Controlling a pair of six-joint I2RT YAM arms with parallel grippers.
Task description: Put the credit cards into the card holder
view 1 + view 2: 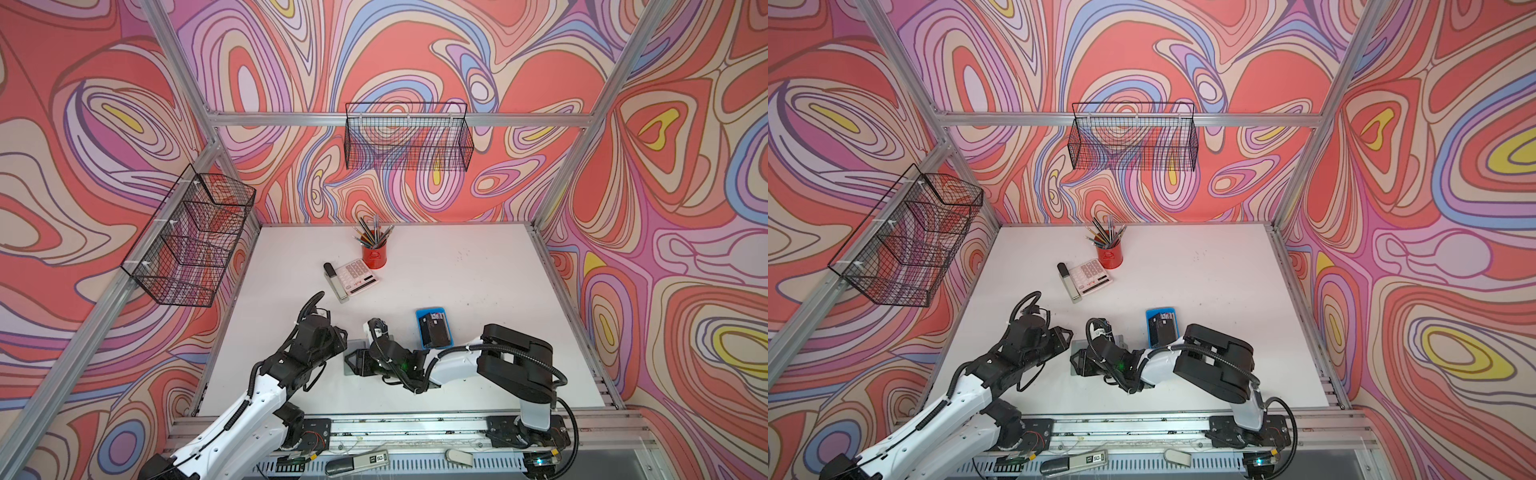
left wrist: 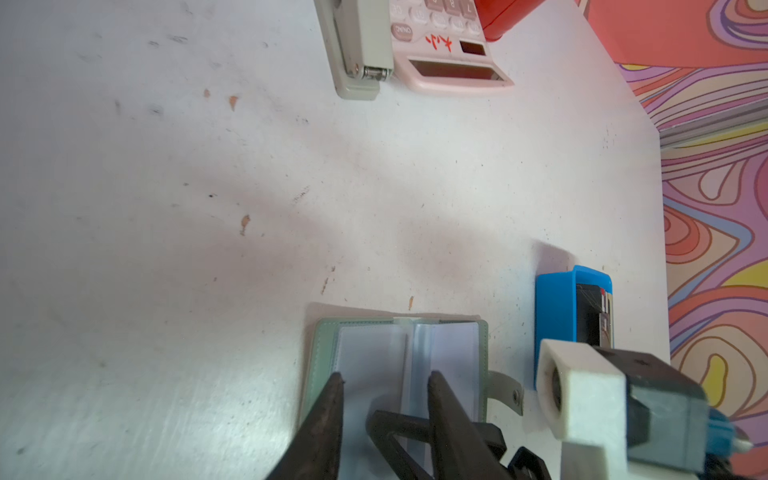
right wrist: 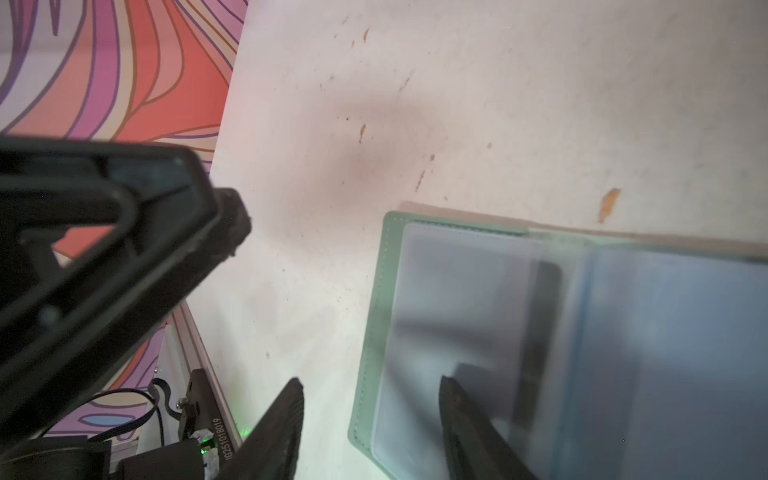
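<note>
White tabletop (image 1: pixel 457 291), front half: card holder (image 2: pixel 399 349) lies open with its clear sleeves up, slightly toward the left edge from centre. Left end effector (image 2: pixel 385 377) is just beside it, aimed at the sleeves, released, nothing between the fingers. Right end effector (image 3: pixel 370 380) is also released and straddles the holder's edge. Credit cards (image 1: pixel 434 330) sit in the blue tray (image 2: pixel 555 316) just beside the holder, toward the right edge.

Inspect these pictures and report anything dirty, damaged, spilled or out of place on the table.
Nothing is spilled or broken. The white table is marked, though: small orange-brown flecks and dark scuffs lie scattered near the open card holder.
</note>
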